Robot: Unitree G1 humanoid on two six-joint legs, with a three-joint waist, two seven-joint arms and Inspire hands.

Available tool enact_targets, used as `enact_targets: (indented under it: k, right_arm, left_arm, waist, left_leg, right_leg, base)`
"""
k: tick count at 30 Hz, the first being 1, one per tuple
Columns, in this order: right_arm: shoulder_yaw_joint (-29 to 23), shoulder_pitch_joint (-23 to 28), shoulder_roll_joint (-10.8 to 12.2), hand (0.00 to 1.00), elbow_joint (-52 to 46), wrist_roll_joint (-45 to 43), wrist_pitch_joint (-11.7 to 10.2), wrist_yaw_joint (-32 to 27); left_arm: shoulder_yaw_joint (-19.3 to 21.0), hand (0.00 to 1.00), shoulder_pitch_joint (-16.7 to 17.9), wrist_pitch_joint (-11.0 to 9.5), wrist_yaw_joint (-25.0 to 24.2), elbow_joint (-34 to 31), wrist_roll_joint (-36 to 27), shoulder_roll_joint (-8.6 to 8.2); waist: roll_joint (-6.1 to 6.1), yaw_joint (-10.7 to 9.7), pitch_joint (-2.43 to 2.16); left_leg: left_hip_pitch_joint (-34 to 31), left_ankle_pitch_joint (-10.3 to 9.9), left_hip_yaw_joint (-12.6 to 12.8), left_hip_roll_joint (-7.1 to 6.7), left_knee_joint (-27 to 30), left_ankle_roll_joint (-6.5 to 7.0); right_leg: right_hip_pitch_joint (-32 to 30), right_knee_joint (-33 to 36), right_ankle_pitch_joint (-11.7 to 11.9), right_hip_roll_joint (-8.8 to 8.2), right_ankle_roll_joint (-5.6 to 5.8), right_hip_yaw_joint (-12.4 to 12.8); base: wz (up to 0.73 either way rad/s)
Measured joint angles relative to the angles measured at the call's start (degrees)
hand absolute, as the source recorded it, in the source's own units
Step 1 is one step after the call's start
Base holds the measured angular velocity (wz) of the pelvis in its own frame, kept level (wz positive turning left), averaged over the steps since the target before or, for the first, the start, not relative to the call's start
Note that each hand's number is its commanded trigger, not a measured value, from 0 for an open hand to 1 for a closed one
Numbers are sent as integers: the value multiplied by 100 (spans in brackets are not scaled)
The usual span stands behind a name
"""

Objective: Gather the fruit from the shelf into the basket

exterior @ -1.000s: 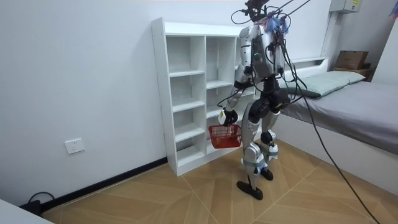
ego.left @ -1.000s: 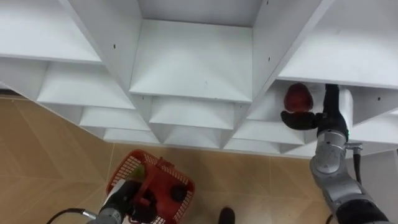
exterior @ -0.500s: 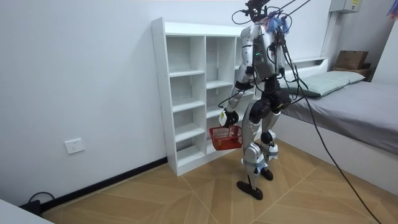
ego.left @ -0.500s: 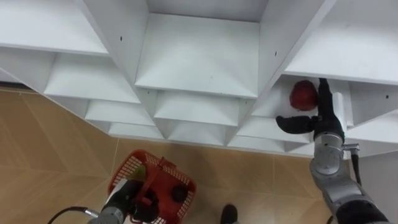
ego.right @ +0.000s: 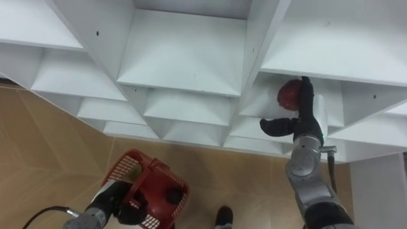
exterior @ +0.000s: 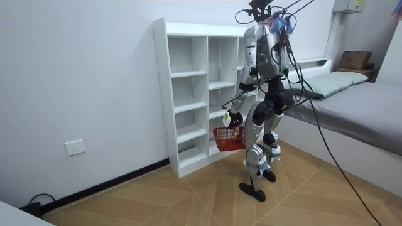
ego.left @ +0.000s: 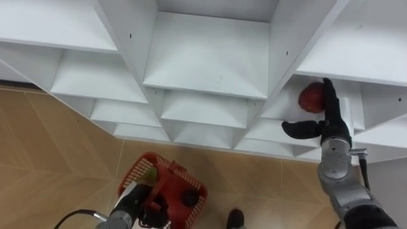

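Apple (ego.left: 310,98): red, on a far right shelf of the closet (ego.left: 210,57).
Right hand (ego.left: 331,124): fingers straight beside apple, thumb spread; contact unclear.
Left hand (ego.left: 147,205): curled round red basket (ego.left: 166,175) handle, near left.

Illumination was bright, even and diffuse in all views, with no single source in sight. In the head views the closet (ego.left: 210,57) showed pale, fully lit upper board faces. The board undersides and the deeper corners of the compartments fell into soft grey shade without hard edges. The right hand (ego.left: 331,127) read as a dark shape against the white boards. The wooden floor (ego.left: 57,159) was matt, without glare, and the basket (ego.left: 178,170) was dim inside. The boards splayed outward toward the picture edges, as a wide lens renders them. In the room view the wall (exterior: 81,75) was evenly lit, and the closet's compartments appeared slightly greyer than its front edges.
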Motion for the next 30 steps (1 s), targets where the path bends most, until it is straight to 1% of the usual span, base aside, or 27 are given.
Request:
enact_targets:
  k: [2,11,15,22,30]
  right_arm:
    - [-4,-70,0,0,86,-2,7,-9]
    - [-52,-222,0,0,85,-57,74,-50]
    - [-42,-225,0,0,85,-34,74,-106]
    - [-47,-225,0,0,86,-20,75,-129]
    - [-49,-239,0,0,85,-18,75,-213]
  left_arm:
    - [-1,100,-1,0,0,0,2,0]
    - [1,100,-22,1,-2,-1,53,-2]
    - [-1,100,-20,1,-1,-1,42,-1]
    - [-1,100,-28,0,0,-15,40,1]
    - [0,100,-37,0,-1,-14,35,-1]
  waist:
    - [-16,0,6]
    - [-28,-14,5]
    - [-37,9,10]
    - [-67,-11,28]
    - [-71,-5,29]
  left_leg:
    - [-6,11,26,-20,4,18]
    - [-75,18,25,-21,32,30]
    - [-73,18,26,-20,32,30]
    - [-77,18,27,-25,32,30]
    - [-89,18,40,-35,36,30]
  right_leg:
    - [-34,49,-4,-24,8,29]
    - [-111,92,3,-22,10,58]
    - [-110,92,3,-22,10,55]
    - [-113,92,0,-26,14,88]
    - [-156,144,-7,-26,21,143]
  base:
    - [-2]
    - [0]
    - [0]
    - [0]
    - [0]
